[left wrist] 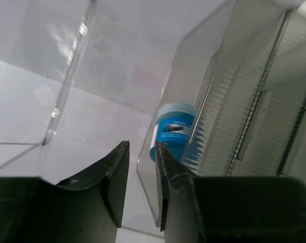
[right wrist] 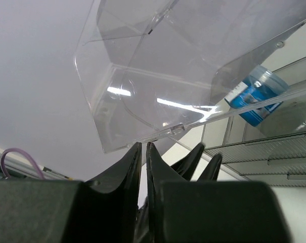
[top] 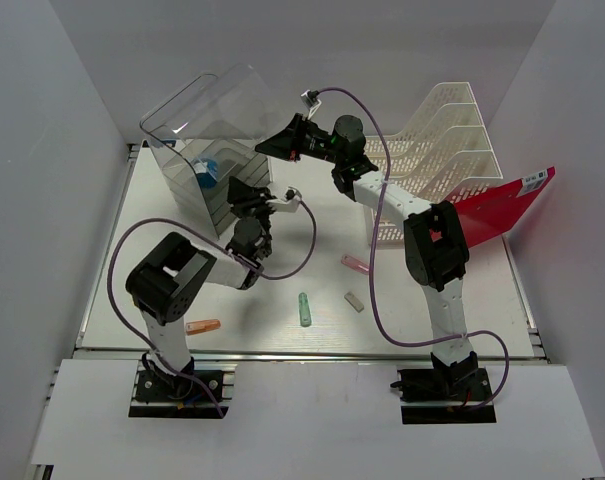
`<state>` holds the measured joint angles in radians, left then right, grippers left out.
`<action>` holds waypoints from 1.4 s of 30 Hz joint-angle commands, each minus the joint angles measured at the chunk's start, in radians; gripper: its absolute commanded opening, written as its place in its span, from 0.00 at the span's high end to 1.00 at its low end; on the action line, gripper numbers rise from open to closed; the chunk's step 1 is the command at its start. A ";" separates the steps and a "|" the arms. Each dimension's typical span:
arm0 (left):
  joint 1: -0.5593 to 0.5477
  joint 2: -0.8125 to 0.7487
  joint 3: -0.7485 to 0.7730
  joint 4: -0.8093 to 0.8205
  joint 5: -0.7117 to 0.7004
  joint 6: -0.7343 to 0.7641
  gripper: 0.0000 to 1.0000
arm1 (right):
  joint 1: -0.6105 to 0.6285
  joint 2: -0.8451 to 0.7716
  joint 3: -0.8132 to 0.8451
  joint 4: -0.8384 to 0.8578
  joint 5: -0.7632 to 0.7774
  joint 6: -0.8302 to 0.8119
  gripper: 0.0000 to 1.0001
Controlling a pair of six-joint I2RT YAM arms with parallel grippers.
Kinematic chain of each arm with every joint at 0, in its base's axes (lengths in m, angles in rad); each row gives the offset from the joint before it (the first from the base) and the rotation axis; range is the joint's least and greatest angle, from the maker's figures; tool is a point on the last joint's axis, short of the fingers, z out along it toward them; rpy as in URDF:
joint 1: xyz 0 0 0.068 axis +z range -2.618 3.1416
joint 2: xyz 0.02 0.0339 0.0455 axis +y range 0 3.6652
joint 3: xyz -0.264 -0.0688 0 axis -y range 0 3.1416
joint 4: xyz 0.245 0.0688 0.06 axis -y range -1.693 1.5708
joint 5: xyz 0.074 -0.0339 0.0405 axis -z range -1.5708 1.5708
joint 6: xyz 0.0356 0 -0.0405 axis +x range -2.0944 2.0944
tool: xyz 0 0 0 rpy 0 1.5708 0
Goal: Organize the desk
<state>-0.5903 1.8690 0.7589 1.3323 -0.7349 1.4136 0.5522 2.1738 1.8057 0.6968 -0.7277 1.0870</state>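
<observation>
The right gripper [right wrist: 143,146] jaws are shut on nothing, against the raised clear lid's edge; the left gripper [left wrist: 141,148] jaws stand released and empty, facing the blue jar [left wrist: 174,130].

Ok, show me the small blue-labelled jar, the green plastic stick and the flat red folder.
small blue-labelled jar [left wrist: 173,136]: left wrist view, blue label.
green plastic stick [top: 304,308]: top external view, its middle.
flat red folder [top: 502,205]: top external view, red face.
</observation>
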 commanded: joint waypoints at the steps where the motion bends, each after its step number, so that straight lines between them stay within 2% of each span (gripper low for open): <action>1: -0.063 -0.105 -0.032 0.188 0.020 -0.016 0.61 | 0.002 -0.058 0.031 0.049 0.022 -0.022 0.86; 2: -0.077 -0.138 -0.059 0.173 0.012 -0.024 0.57 | 0.003 -0.057 0.026 0.049 0.022 -0.024 0.84; 3: -0.106 -0.158 -0.076 0.162 -0.019 -0.045 0.46 | 0.002 -0.055 0.024 0.047 0.024 -0.025 0.83; 7: -0.175 -0.307 -0.182 0.024 -0.130 -0.151 0.33 | -0.001 -0.051 0.017 0.046 0.027 -0.038 0.75; 8: -0.189 -0.350 -0.226 -0.093 -0.153 -0.183 0.31 | -0.003 -0.051 0.014 0.041 0.024 -0.048 0.74; 10: -0.227 -0.518 -0.253 -0.280 -0.219 -0.370 0.29 | 0.000 -0.048 0.003 0.035 0.024 -0.059 0.72; 11: -0.236 -0.583 -0.238 -0.620 -0.216 -0.463 0.29 | 0.000 -0.045 0.000 0.033 0.025 -0.064 0.72; 12: -0.236 -0.731 -0.204 -0.854 -0.181 -0.727 0.28 | 0.002 -0.043 -0.011 0.032 0.025 -0.070 0.72; 13: -0.236 -0.793 -0.164 -1.244 0.004 -0.861 0.02 | -0.001 -0.042 -0.016 0.029 0.025 -0.075 0.72; 14: -0.218 -0.853 -0.127 -1.324 0.096 -0.936 0.02 | -0.001 -0.040 -0.019 0.027 0.024 -0.081 0.71; 15: -0.218 -0.905 -0.145 -1.326 0.118 -1.005 0.02 | -0.001 -0.040 -0.031 0.020 0.025 -0.096 0.71; 16: -0.245 -0.980 -0.164 -1.326 0.073 -1.016 0.02 | 0.000 -0.040 -0.037 0.007 0.027 -0.110 0.71; 19: -0.246 -1.041 -0.165 -1.465 0.068 -1.096 0.02 | 0.002 -0.042 -0.066 -0.003 0.034 -0.145 0.71; 21: -0.246 -1.050 -0.161 -1.495 0.046 -1.148 0.02 | 0.002 -0.043 -0.084 -0.019 0.037 -0.163 0.70; 27: -0.224 -1.123 -0.177 -1.478 0.022 -1.283 0.02 | -0.003 -0.060 -0.150 -0.089 0.044 -0.265 0.69; 29: -0.224 -1.143 -0.185 -1.472 0.028 -1.318 0.02 | -0.003 -0.081 -0.158 -0.143 0.039 -0.355 0.69; 30: -0.224 -1.148 -0.188 -1.475 0.029 -1.332 0.02 | -0.003 -0.092 -0.157 -0.225 0.040 -0.398 0.69; 32: -0.224 -1.154 -0.208 -1.466 0.052 -1.383 0.02 | -0.003 -0.120 -0.106 -0.371 0.057 -0.583 0.69; 33: -0.224 -1.148 -0.213 -1.463 0.063 -1.394 0.02 | -0.002 -0.127 -0.077 -0.555 0.071 -0.655 0.69; 34: -0.224 -1.137 -0.207 -1.466 0.080 -1.403 0.02 | 0.000 -0.146 -0.048 -0.642 0.103 -0.733 0.70; 35: -0.224 -1.105 -0.199 -1.470 0.103 -1.453 0.02 | 0.000 -0.161 -0.017 -0.736 0.132 -0.872 0.78; 36: -0.215 -1.084 -0.188 -1.484 0.120 -1.469 0.07 | -0.003 -0.183 -0.017 -0.851 0.195 -0.939 0.84; 38: -0.215 -1.023 -0.158 -1.505 0.169 -1.525 0.20 | 0.003 -0.276 -0.089 -0.917 0.285 -1.120 1.00; 39: -0.206 -1.004 -0.145 -1.515 0.192 -1.542 0.41 | 0.002 -0.316 -0.130 -0.939 0.357 -1.157 1.00; 41: -0.197 -0.944 -0.118 -1.533 0.248 -1.584 0.64 | -0.009 -0.431 -0.259 -0.953 0.410 -1.249 1.00; 42: -0.197 -0.929 -0.106 -1.542 0.268 -1.597 0.72 | -0.009 -0.471 -0.302 -0.964 0.463 -1.274 0.98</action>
<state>-0.7990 0.9035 0.5949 -0.1684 -0.5724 -0.0910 0.5499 1.8435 1.5948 -0.1314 -0.4305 0.0723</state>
